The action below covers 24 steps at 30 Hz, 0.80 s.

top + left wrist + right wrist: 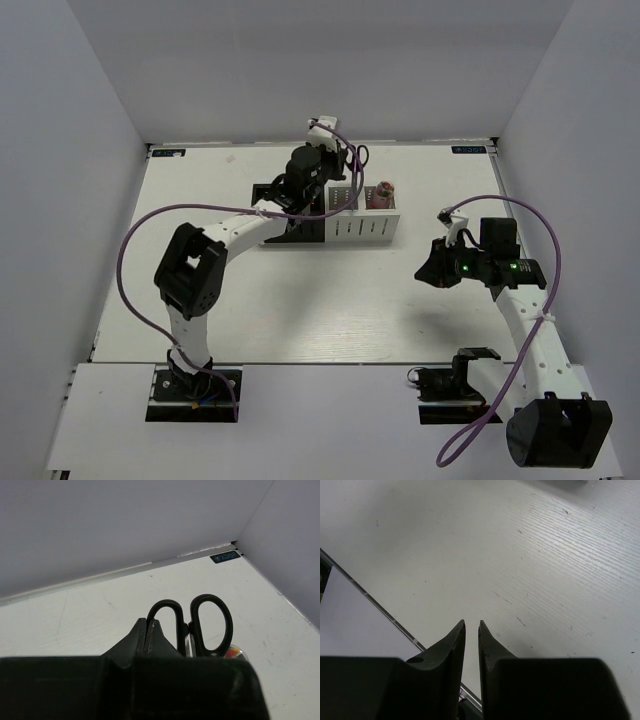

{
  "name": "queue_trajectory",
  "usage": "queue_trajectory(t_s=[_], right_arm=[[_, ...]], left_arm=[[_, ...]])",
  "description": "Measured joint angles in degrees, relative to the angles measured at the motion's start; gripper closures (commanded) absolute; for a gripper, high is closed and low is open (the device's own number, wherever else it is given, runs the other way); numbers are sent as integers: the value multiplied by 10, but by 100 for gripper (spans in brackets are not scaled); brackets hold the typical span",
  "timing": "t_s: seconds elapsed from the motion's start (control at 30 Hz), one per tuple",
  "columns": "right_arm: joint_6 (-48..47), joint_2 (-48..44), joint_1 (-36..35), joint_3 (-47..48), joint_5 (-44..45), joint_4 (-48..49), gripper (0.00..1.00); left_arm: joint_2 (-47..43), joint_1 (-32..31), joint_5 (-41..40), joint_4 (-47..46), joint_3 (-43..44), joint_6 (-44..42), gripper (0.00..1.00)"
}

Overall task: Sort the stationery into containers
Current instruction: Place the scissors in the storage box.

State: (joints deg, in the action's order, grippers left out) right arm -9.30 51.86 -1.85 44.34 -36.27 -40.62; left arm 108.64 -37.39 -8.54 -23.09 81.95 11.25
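Note:
The containers stand in a row at the back middle: black boxes [296, 228] on the left, white boxes [365, 228] on the right. Black-handled scissors [360, 156] stand handles up in a white box, and also show in the left wrist view [205, 625]. Pink-topped items [380, 192] stick out of the rightmost white box, and a coloured tip [235, 653] peeks out beside the scissors. My left gripper [340, 165] hovers over the boxes, shut on the left loop of the scissors handles. My right gripper [422, 272] hangs above bare table at the right, jaws nearly together and empty [472, 624].
White walls enclose the table on the back, left and right. A metal strip [150, 565] runs along the back edge. The table's front edge strip [380, 610] shows below the right gripper. A purple cable [140, 230] loops off the left arm.

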Motion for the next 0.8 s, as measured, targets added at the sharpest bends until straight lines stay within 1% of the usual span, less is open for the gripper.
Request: queue_trajectory(t_s=[0.27,0.43,0.6,0.67,0.8], right_arm=[[-3,0,0,0,-12,0,80],[-3,0,0,0,-13,0,80],[-4,3,0,0,-14,0,79],[-4,3,0,0,-14,0,79],[-4,4,0,0,-14,0,78]], left_arm=[[51,7,0,-21,34,-63,100],[61,9,0,-17,51,-104,100],[64,9,0,-11,46,-139,100],[64,7,0,-16,35,-150,98],[64,0,0,-12,0,-171,88]])
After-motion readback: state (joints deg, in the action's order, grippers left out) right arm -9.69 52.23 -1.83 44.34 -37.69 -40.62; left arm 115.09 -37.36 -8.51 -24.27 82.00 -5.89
